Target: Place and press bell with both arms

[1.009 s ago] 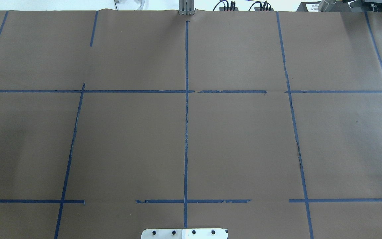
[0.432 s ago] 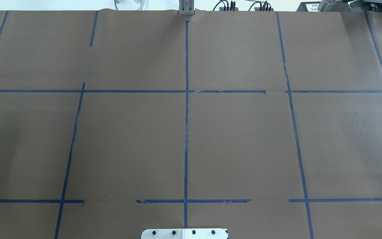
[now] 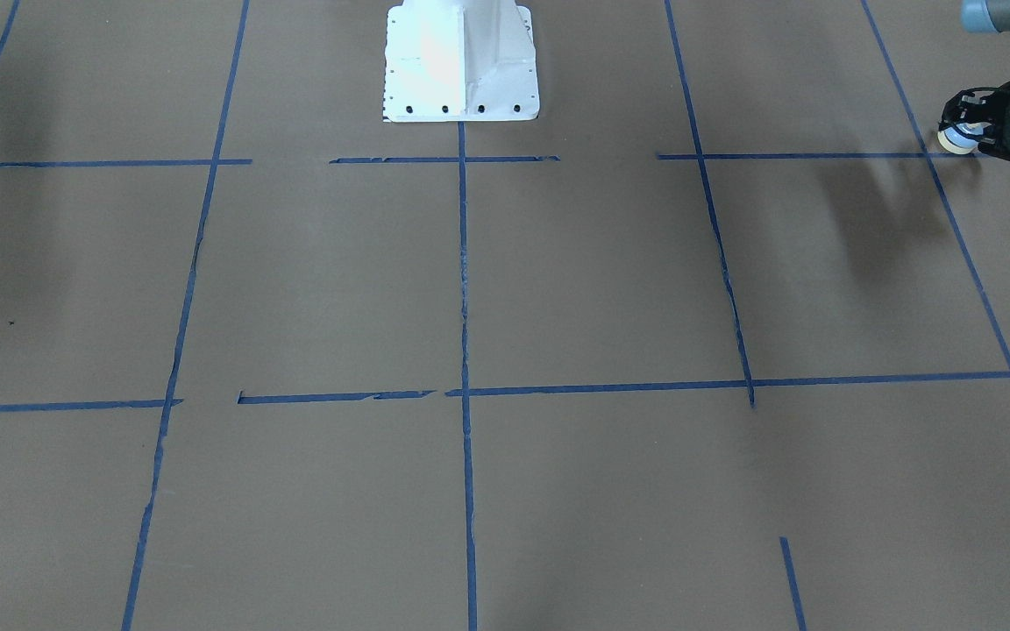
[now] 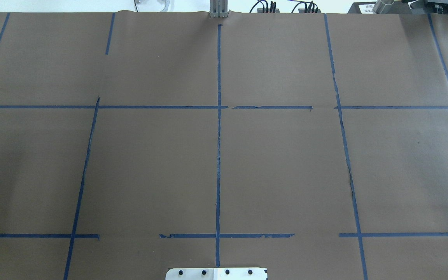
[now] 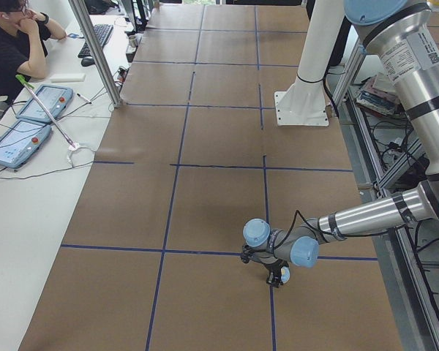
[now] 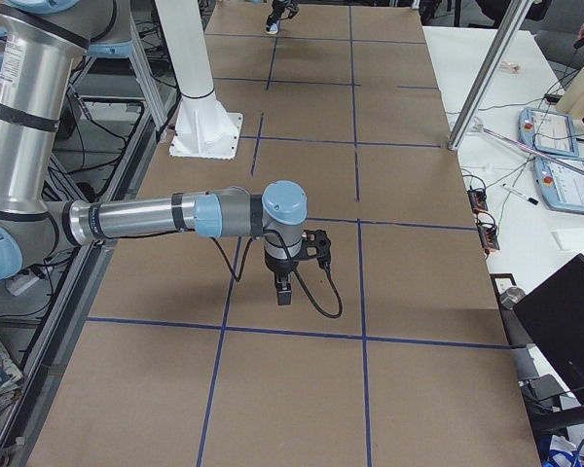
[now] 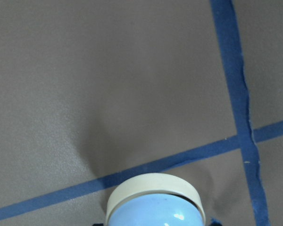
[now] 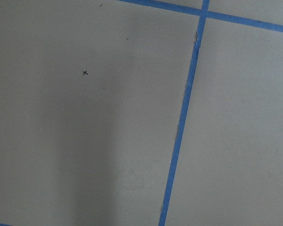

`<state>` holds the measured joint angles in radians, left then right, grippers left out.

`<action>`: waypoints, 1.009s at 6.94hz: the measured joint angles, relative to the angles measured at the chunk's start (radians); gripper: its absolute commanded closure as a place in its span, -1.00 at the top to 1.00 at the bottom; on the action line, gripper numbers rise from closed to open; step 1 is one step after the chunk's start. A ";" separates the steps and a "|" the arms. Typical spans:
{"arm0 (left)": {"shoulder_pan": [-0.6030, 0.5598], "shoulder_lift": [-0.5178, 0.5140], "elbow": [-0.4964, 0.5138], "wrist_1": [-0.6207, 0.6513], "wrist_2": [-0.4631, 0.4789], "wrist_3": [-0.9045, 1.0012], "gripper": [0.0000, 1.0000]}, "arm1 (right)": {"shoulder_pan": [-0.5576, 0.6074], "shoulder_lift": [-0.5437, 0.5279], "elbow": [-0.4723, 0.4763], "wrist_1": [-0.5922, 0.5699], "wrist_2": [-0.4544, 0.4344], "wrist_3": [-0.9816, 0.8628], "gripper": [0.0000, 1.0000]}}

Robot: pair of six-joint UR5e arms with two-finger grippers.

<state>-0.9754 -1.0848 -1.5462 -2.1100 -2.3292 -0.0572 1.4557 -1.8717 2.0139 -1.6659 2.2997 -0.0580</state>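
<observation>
Left wrist-mounted camera looks past the bell (image 7: 155,207) at its lower edge: blue dome nearest the lens, cream base ring turned away toward the table (image 7: 85,70), so it stands upright between the jaws. From the front-facing camera, the left gripper (image 3: 965,130) has its jaws closing on the bell low over the brown paper, just beside a blue tape crossing (image 7: 245,141) (whether the base touches is unclear). The right gripper (image 6: 284,290) hangs pointing down, well apart; its opening cannot be told.
</observation>
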 measured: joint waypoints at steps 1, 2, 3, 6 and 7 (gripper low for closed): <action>-0.004 0.002 -0.026 -0.040 0.001 -0.022 -0.78 | 0.000 0.000 0.000 0.000 0.001 0.001 1.00; -0.010 0.004 -0.093 -0.063 0.002 -0.099 -0.78 | 0.000 0.000 0.000 0.000 0.001 0.001 1.00; -0.012 0.000 -0.190 -0.072 0.003 -0.231 -0.79 | 0.000 0.000 0.000 0.000 0.002 0.002 1.00; 0.012 -0.129 -0.363 -0.059 0.005 -0.619 -0.81 | 0.000 -0.001 -0.001 -0.001 0.004 0.003 1.00; 0.049 -0.225 -0.373 -0.026 0.005 -0.734 -0.82 | 0.000 -0.001 -0.003 -0.001 0.004 0.003 1.00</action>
<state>-0.9259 -1.3097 -1.9190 -2.1362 -2.3241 -0.7909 1.4557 -1.8727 2.0112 -1.6672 2.3038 -0.0552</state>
